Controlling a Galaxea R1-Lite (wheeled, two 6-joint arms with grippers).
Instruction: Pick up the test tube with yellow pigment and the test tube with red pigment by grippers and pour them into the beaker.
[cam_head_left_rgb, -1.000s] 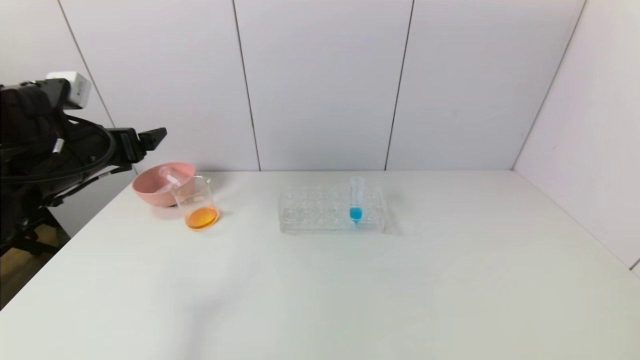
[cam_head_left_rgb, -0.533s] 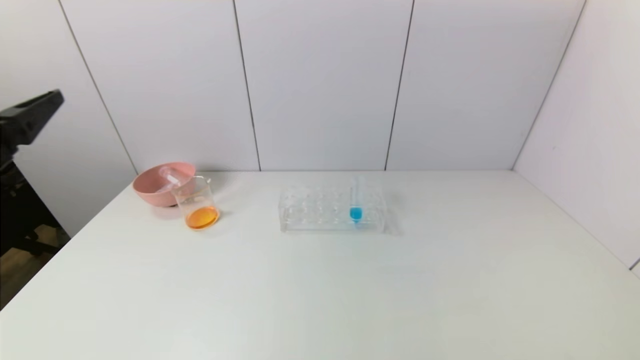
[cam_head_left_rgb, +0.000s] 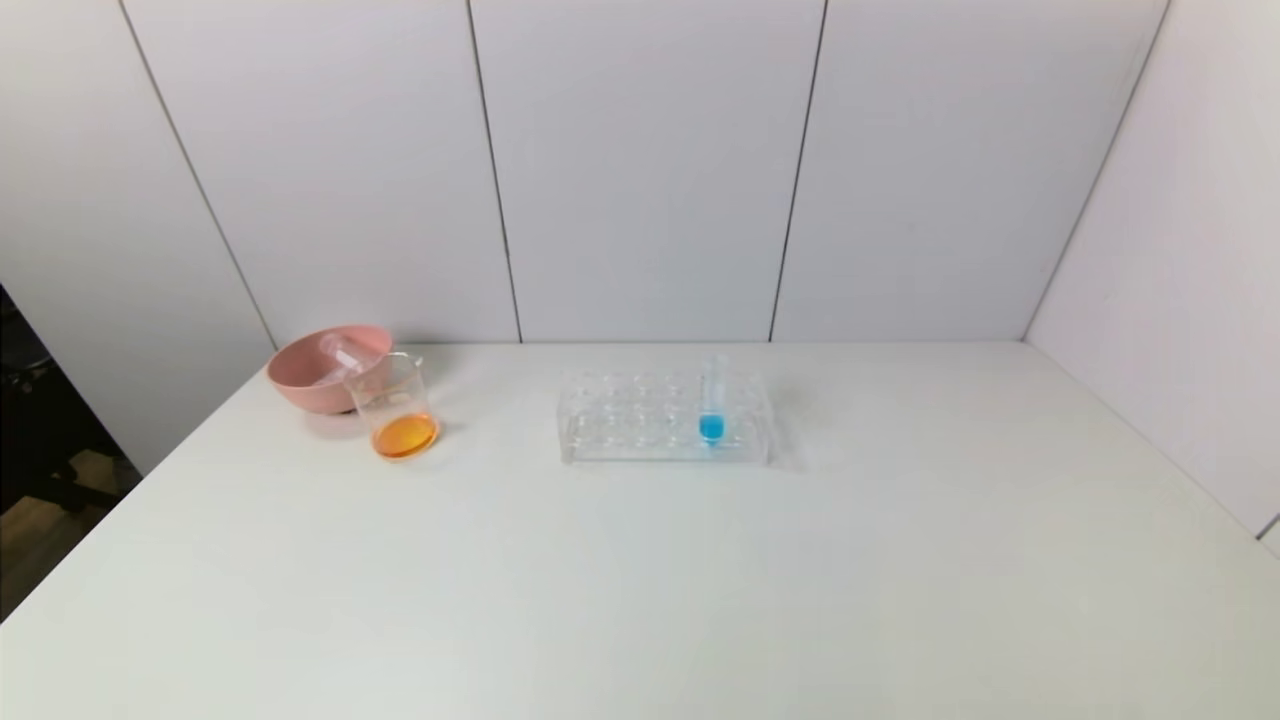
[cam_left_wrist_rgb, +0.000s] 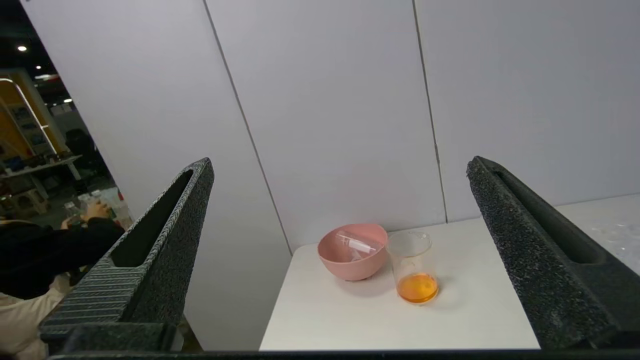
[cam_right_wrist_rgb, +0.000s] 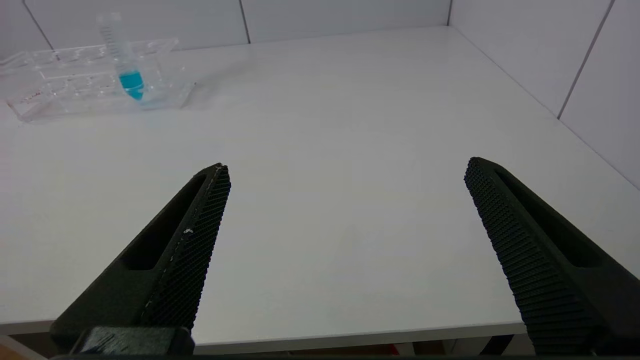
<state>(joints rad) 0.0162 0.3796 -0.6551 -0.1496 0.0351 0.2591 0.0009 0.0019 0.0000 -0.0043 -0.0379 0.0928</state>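
Note:
The clear glass beaker (cam_head_left_rgb: 397, 405) stands at the table's far left and holds orange liquid at its bottom; it also shows in the left wrist view (cam_left_wrist_rgb: 413, 266). Clear empty tubes lie in the pink bowl (cam_head_left_rgb: 310, 383) behind it; no yellow or red tint shows on them. No yellow-tipped or red-tipped tube is in view. My left gripper (cam_left_wrist_rgb: 340, 167) is open and empty, off the table's left side, out of the head view. My right gripper (cam_right_wrist_rgb: 347, 172) is open and empty, above the table's near edge, out of the head view.
A clear tube rack (cam_head_left_rgb: 662, 418) stands at mid-table with one blue-tipped tube (cam_head_left_rgb: 711, 400) upright in it; both also show in the right wrist view, the rack (cam_right_wrist_rgb: 60, 80) and the tube (cam_right_wrist_rgb: 125, 62). White walls close the back and right sides.
My left arm has drawn back to the left and gone out of the head view. The beaker, bowl and rack have not moved.

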